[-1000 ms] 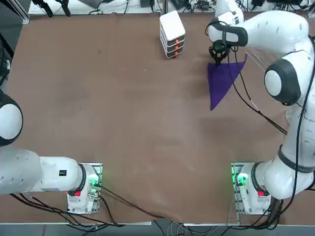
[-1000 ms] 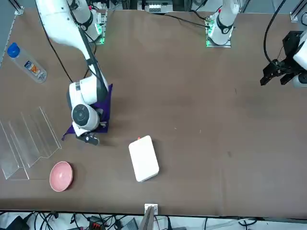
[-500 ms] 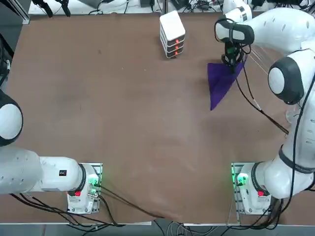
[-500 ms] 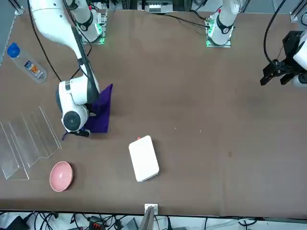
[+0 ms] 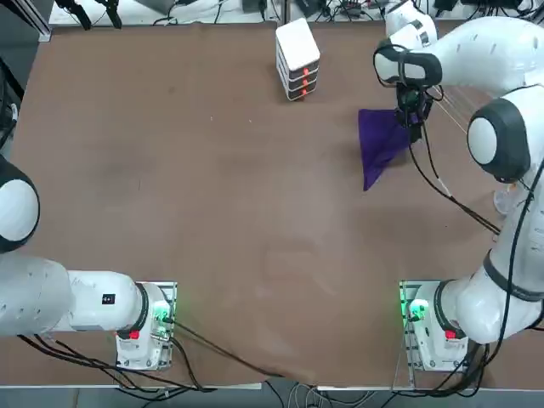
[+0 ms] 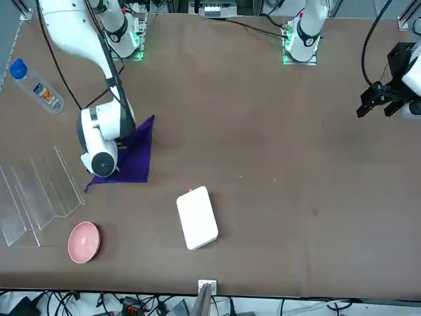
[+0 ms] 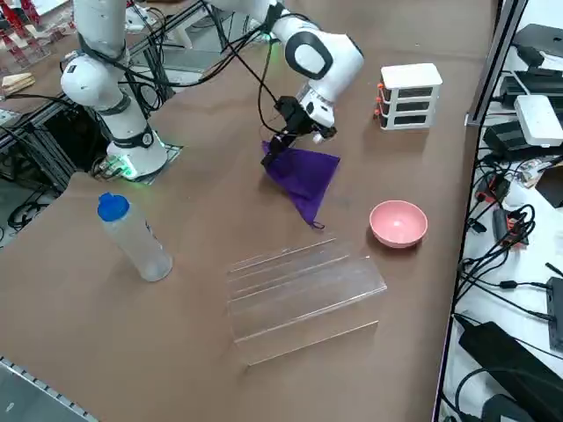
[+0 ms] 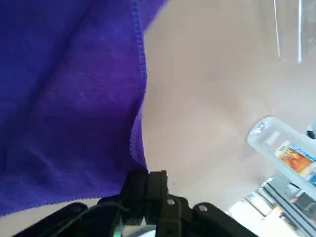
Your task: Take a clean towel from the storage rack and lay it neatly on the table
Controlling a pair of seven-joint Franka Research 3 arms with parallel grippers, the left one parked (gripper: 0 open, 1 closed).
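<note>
Here, the right gripper's point(image 8: 146, 174) fingers are pinched together on an edge of the rumpled purple towel point(image 7: 306, 178), which lies on the brown table point(image 7: 207, 215). A clear rack point(image 7: 303, 294) stands nearby.

Acrylic rack point(image 8: 291, 29) & bottle point(image 8: 286, 150) cut off by wrist view's edge; towel point(image 8: 74, 108) too.

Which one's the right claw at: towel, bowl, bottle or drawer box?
The purple towel: the shut claw is right at its edge. The pink bowl, blue-capped bottle and white drawer box all sit apart from it.
</note>
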